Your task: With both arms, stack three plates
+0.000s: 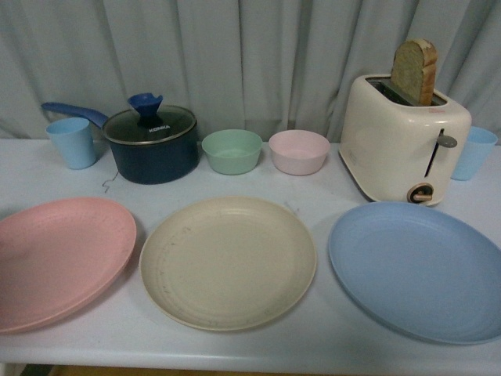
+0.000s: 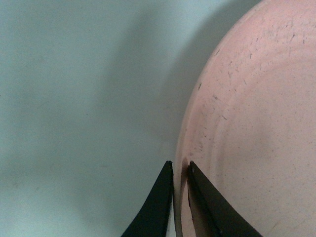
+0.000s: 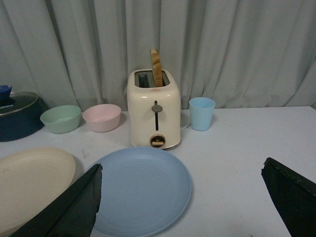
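Light blue plate [image 3: 143,190], cream toaster [image 3: 154,111] just behind, right tool [image 3: 181,167] spread wide in foreground

Pink plate [image 1: 63,258], cream plate [image 1: 227,262], blue plate [image 1: 415,270]

This is a kitchen-style scene staged on a white tabletop [image 1: 321,341] against a grey curtain [image 1: 258,55]. Beyond the wide-spread right pincer [image 3: 181,165] stand a toaster [image 3: 154,111] holding bread [image 3: 157,66], a green bowl [image 3: 60,118], a pink bowl [image 3: 101,117] and a lidded saucepan [image 3: 17,116].
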Controlling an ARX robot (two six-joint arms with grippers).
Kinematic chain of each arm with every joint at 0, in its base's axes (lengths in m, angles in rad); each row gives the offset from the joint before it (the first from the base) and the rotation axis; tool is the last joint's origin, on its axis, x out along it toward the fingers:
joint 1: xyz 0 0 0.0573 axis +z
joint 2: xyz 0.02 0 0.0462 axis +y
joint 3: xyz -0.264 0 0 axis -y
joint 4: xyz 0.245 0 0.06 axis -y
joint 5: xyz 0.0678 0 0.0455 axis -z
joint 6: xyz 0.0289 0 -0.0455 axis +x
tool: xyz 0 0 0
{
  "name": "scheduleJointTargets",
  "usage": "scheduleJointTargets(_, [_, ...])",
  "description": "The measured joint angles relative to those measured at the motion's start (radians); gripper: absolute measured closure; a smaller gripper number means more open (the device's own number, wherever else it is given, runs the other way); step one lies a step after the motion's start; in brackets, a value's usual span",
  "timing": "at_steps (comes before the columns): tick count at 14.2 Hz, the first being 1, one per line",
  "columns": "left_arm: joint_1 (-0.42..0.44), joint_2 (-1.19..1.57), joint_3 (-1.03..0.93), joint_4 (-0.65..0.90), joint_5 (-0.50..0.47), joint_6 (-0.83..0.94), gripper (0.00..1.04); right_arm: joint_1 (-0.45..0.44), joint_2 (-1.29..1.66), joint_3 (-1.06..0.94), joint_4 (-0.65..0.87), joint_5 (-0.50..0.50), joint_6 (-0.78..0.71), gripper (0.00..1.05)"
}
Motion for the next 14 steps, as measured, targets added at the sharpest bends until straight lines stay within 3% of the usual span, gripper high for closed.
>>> scheduleJointTargets(1, [0.012,-0.020,-0.010,-0.001,0.015,-0.003,1.01,0.000,0.000,0.000,0.000,0.000,0.000,0.06])
scheduleJointTargets(3, [0.047,-0.272,-0.110,-0.022,-0.017,0.022,1.03,0.000,0.000,0.000,0.000,0.000,0.000,0.06])
scheduleJointTargets(5, [-0.003,-0.422,-0.138,-0.030,-0.055,-0.043,1.03,0.000,0.000,0.000,0.000,0.000,0.000,0.06])
scheduleJointTargets(10, [-0.339,-0.587,-0.203,-0.055,-0.196,-0.352,1.03,0.000,0.000,0.000,0.000,0.000,0.000,0.06])
scheduleJointTargets(12, [-0.525,-0.570,-0.218,-0.007,-0.249,-0.477,1.03,0.000,0.000,0.000,0.000,0.000,0.000,0.06])
scheduleJointTargets(14, [-0.618,-0.494,-0.222,0.048,-0.303,-0.528,1.03,0.000,0.000,0.000,0.000,0.000,0.000,0.06])
